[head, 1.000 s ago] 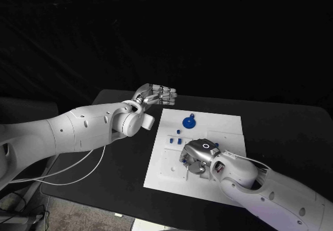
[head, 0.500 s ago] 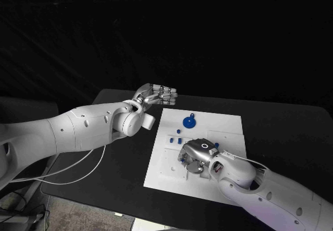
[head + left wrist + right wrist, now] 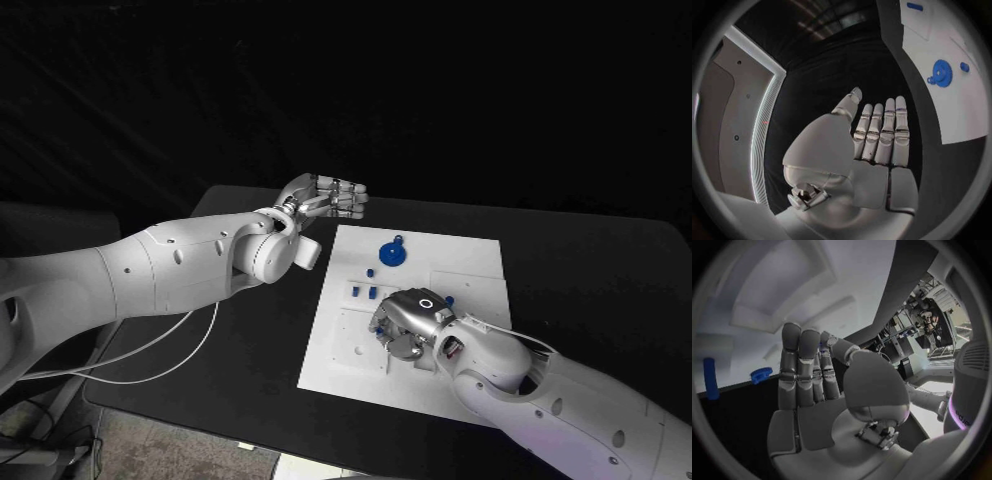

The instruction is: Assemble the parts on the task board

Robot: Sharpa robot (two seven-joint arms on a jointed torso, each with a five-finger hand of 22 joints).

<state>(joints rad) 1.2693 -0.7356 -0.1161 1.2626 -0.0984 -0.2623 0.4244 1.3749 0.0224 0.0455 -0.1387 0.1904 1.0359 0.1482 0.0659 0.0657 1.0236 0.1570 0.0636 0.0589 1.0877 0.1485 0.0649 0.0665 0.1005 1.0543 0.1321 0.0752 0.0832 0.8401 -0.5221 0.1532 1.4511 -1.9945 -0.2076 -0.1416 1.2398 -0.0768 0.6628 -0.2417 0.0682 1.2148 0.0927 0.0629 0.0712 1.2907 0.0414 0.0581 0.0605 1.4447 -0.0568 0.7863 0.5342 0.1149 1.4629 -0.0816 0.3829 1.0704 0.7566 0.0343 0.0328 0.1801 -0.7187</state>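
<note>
Nearest the robot, the right hand (image 3: 408, 325) sat low over the near-middle of the task board (image 3: 462, 275), fingers pointed down at the plate. The right wrist view showed its fingers (image 3: 798, 365) straight, side by side with the thumb tip close against them – closed, most likely holding a small blue part. Whether the fingertips touched the board I could not tell.

Just beyond that hand, a few small blue pegs (image 3: 362, 291) stood on the board's left side. Farther on, a blue gear (image 3: 392, 254) lay flat near the far edge with a small blue knob (image 3: 964, 66) just beside it. A blue piece showed close by the right hand's fingertips, mostly hidden, so its shape stayed unclear.

Farthest out, the left hand (image 3: 326, 197) hung raised off the board's far-left corner, above the table (image 3: 577, 260). The left wrist view showed it flat with fingers (image 3: 879, 132) together and extended – empty.

Judgement: the step looked like placing a held part on the near half of the board; assembly seemed early, most pieces loose. Next move likely called for the right hand to open and release the small piece at its seat – a careful release, since the parts were small and close together.
</note>
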